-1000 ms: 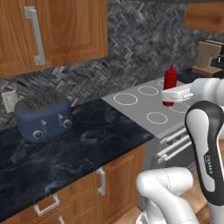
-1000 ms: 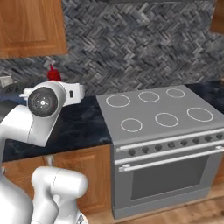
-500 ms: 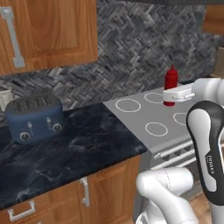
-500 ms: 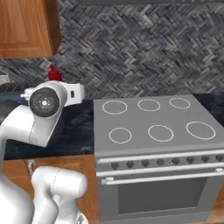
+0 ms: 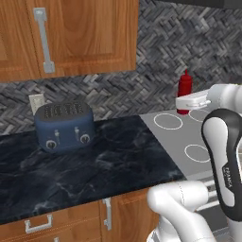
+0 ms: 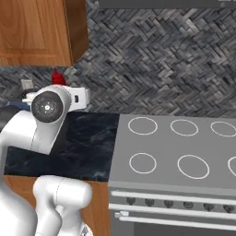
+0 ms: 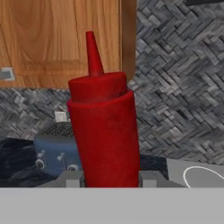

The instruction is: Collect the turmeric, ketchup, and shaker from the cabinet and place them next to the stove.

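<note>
So the ketchup (image 7: pixel 104 127) is clamped upright in the claw (image 7: pixel 109 178), a grey finger pad (image 7: pixel 72 178) pressed against each side of the red bottle near its base; the pointed nozzle is aimed up, tilted a touch in the hand view. In the left base view the ketchup (image 5: pixel 185 88) is seen sticking up above the white hand, held in the air over the back left part of the stove (image 5: pixel 189 137); nothing is touched by its bottom as far as can be told, since the lower part is hidden behind the hand. In the right base view only the red tip (image 6: pixel 57 76) is spotted poking out over the arm's round joint, just below the corner of the cabinet (image 6: pixel 41 32).

The stove (image 6: pixel 175 152) is shown with its grey cooktop and white burner rings, oven front below; the dark marbled counter (image 5: pixel 85 165) is butted right up against its left edge. A blue toaster (image 5: pixel 64 125) is parked on that counter near the herringbone backsplash (image 5: pixel 179 42), well apart from the bottle; the cabinet door (image 5: pixel 85 33) above it is closed, silver handle (image 5: pixel 43 40) on it.
</note>
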